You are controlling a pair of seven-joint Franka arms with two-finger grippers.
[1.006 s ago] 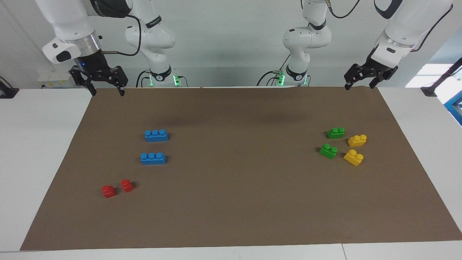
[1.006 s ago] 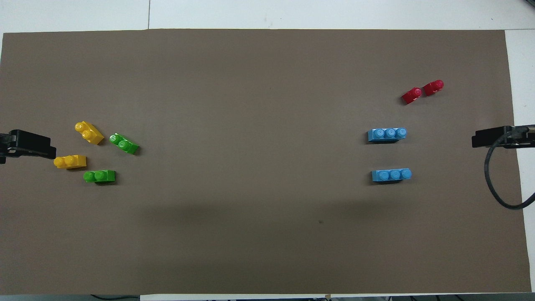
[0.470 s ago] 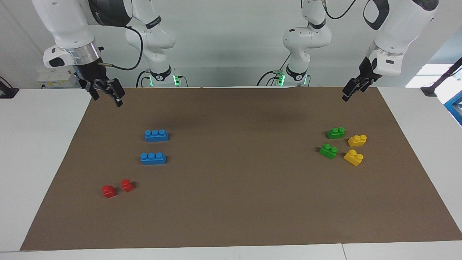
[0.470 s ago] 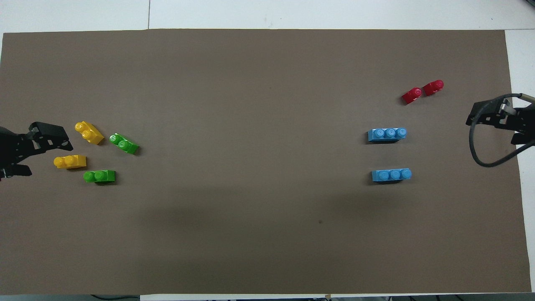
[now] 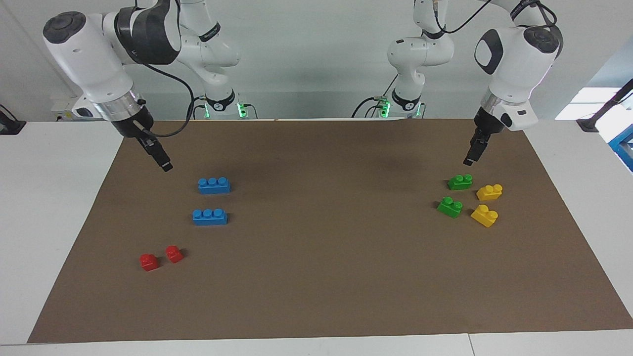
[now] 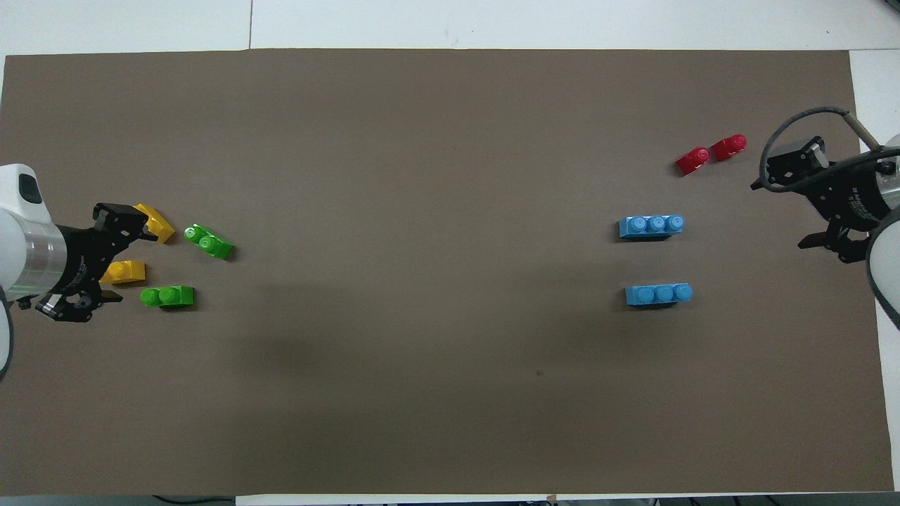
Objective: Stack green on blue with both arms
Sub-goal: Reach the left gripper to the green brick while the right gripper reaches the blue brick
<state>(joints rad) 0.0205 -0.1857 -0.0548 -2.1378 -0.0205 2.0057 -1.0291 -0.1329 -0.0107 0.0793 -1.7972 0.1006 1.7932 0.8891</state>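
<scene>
Two green bricks lie on the brown mat toward the left arm's end of the table: the nearer green brick sits closer to the robots, and the farther green brick lies a little apart from it, turned at a slant. Neither touches the other. Just beside them, toward the mat's edge, lie two yellow bricks, also apart from each other.

Toward the right arm's end lie two blue bricks, both flat with studs up and roughly parallel: the nearer blue brick and the farther blue brick, with a bare strip of mat between them. Nothing is stacked on either. Farther from the robots than these sit two small red bricks, close together.

The left gripper hangs in the air over the mat just beside the nearer green brick, empty, fingers apart as the overhead view shows. The right gripper hangs over the mat off beside the farther blue brick, holding nothing; its fingers seem spread too, though the facing view catches them edge-on.
</scene>
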